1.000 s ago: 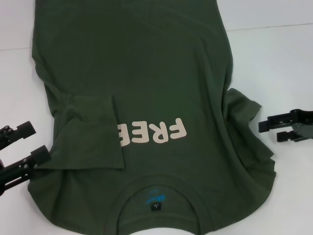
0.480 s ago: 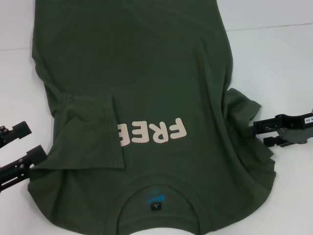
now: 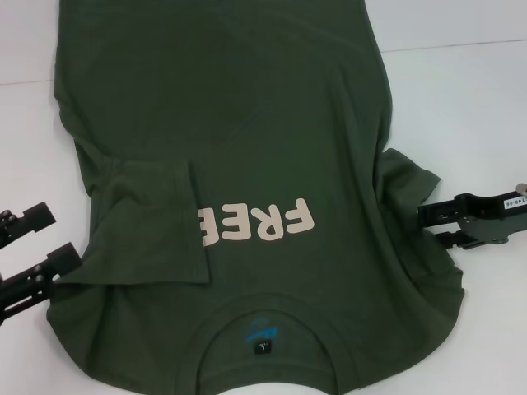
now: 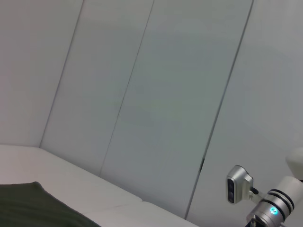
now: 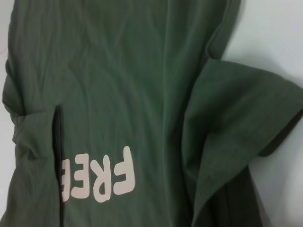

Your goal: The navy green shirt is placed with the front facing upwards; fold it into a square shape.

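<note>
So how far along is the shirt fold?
Early. Done: the left sleeve is folded onto the navy green shirt, covering part of the lettering. In hand: the right claw, open, at the unfolded right sleeve. The left claw waits open. Left: right sleeve, body folds.

white table (image 3: 461,99), pale panelled wall (image 4: 156,94)

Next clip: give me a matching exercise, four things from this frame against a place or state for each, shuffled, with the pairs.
Things:
1. left sleeve
2. right sleeve
3. neck label
4. right gripper

States:
A. open, at the edge of the navy green shirt
B. folded in over the lettering
C. bunched up at the shirt's side, not folded
D. inside the collar, nearest the robot

Pairs: 1-B, 2-C, 3-D, 4-A
</note>
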You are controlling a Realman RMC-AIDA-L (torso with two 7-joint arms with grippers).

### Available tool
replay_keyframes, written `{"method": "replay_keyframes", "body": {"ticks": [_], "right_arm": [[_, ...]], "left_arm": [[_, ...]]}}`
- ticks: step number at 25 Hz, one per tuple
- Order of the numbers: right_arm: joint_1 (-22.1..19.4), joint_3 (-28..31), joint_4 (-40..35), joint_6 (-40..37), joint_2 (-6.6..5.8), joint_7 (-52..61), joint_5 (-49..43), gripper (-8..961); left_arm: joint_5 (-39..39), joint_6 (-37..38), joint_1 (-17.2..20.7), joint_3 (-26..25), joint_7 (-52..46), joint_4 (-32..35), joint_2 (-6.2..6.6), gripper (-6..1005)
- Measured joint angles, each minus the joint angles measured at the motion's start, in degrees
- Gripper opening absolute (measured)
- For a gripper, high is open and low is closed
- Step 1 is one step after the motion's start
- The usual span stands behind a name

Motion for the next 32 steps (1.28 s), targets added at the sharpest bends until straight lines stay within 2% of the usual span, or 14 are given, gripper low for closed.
{"method": "replay_keyframes", "body": {"ticks": [15, 29, 32], "right_arm": [[-0.07, -0.47, -0.02, -0.41, -0.41, -0.75, 3.28, 849], [-0.1, -2.98, 0.08, 0.79, -0.16, 0.4, 3.14, 849], [-0.13, -3.07, -0.06, 0.9, -0.09, 0.39, 3.14, 732]], "left_arm": [[0.0, 0.06, -0.19, 0.01, -0.33, 0.0, -0.11, 781], [-0.09, 0.2, -0.28, 0.01, -0.35, 0.0, -0.11, 782], [-0.12, 0.28, -0.28, 0.01, -0.38, 0.0, -0.16, 782]]}}
